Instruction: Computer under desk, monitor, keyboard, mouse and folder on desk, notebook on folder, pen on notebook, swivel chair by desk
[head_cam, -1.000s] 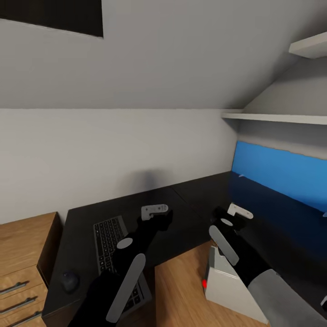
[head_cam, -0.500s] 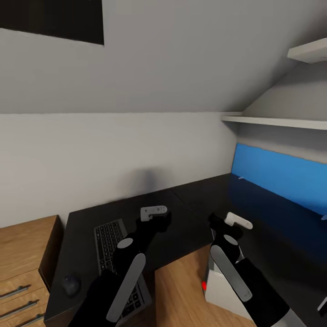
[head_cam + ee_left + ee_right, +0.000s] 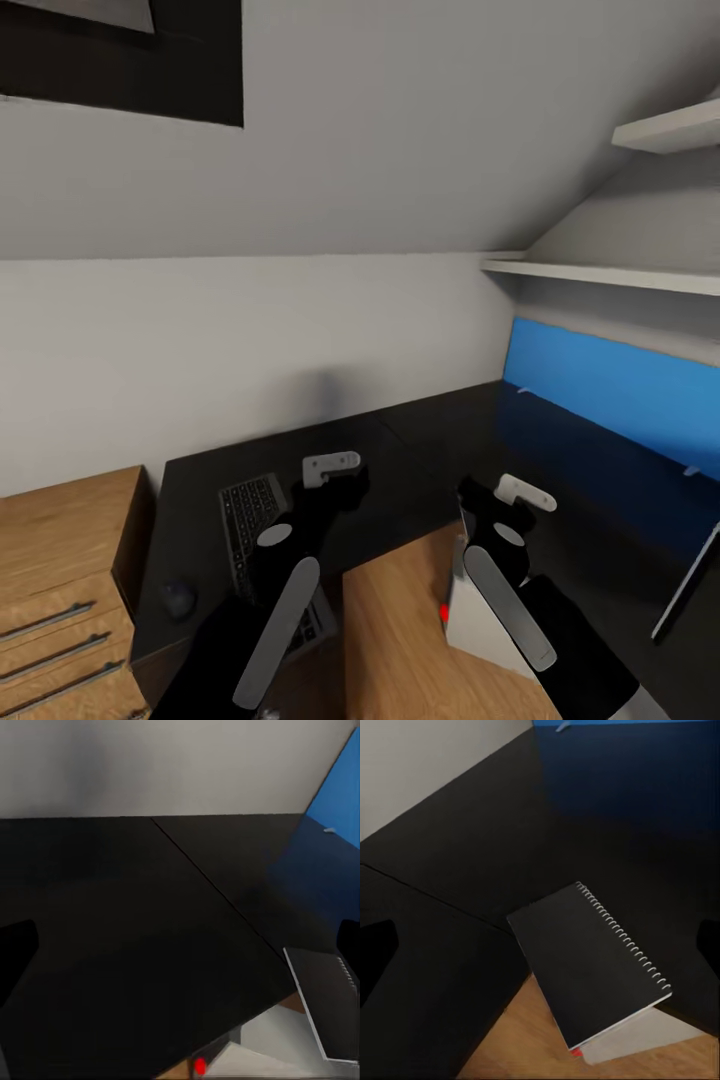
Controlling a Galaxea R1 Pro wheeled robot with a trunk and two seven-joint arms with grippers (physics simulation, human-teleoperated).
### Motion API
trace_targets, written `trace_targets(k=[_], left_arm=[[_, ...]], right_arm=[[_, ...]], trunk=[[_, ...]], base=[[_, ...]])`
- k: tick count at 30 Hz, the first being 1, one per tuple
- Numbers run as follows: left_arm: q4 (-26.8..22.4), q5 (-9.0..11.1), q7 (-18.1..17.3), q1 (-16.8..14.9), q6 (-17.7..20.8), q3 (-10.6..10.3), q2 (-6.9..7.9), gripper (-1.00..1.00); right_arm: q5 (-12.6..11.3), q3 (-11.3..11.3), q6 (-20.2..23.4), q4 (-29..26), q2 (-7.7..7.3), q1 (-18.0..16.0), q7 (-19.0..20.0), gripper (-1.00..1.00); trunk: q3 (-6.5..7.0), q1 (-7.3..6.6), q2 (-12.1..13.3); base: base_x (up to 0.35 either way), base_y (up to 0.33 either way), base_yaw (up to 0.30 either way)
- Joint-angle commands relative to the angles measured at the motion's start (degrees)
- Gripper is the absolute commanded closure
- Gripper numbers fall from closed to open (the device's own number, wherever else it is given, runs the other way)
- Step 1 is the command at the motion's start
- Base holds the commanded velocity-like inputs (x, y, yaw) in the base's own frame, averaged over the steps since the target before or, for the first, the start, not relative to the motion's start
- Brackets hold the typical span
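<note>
Black arms nearest: left gripper (image 3: pixel 335 480) and right gripper (image 3: pixel 500 500), fingers spread wide and empty over the desk (image 3: pixel 430 440), likely readied for a pick. Keyboard (image 3: pixel 250 505), 10 o'clock, on desk. Computer (image 3: pixel 470 620), 1 o'clock, on floor; notebook (image 3: pixel 585 967) apparently parked on the desk edge above it. Blue panel (image 3: pixel 610 385), 2 o'clock, farthest.

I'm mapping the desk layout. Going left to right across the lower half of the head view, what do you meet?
Wooden drawer unit → mouse → keyboard → left gripper → computer → blue panel.
</note>
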Motion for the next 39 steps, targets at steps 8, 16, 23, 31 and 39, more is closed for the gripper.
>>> trace_targets(k=[8, 16, 23, 31, 39], left_arm=[[-0.2, 0.7, 1.9, -0.1, -0.1, -0.1, 0.0, -1.0], [-0.3, 0.8, 2.0, -0.1, -0.1, -0.1, 0.15, -1.0], [-0.2, 0.8, 2.0, 0.0, -0.1, -0.1, 0.47, -1.0], [-0.2, 0.8, 1.9, 0.1, -0.2, -0.1, 0.55, -1.0], [0.2, 0.8, 1.9, 0.1, -0.2, -0.1, 1.09, -1.0]], right_arm=[[0.0, 0.0, 0.6, 1.9, 0.05, -0.1, 1.8, -1.0], [-0.1, 0.1, 0.5, 3.0, 0.11, 0.0, 4.0, -1.0], [-0.2, 0.2, 0.5, 3.7, 0.24, 0.0, 4.4, -1.0], [-0.6, 0.4, -0.6, 4.7, 0.56, 0.0, 4.5, -1.0], [-0.7, 0.4, -1.5, 5.4, 2.12, -0.1, 4.5, -1.0]], trunk=[[1.37, -1.8, 3.2], [2.81, -3.55, 6.4], [3.7, -4.65, 8.4], [3.7, -4.65, 8.4], [3.48, -4.65, 8.4]], base=[[-0.331, -0.028, 0.0], [-0.046, -0.009, 0.0], [-0.003, -0.001, 0.0], [0.0, 0.0, 0.003], [-0.005, -0.003, 0.147]])
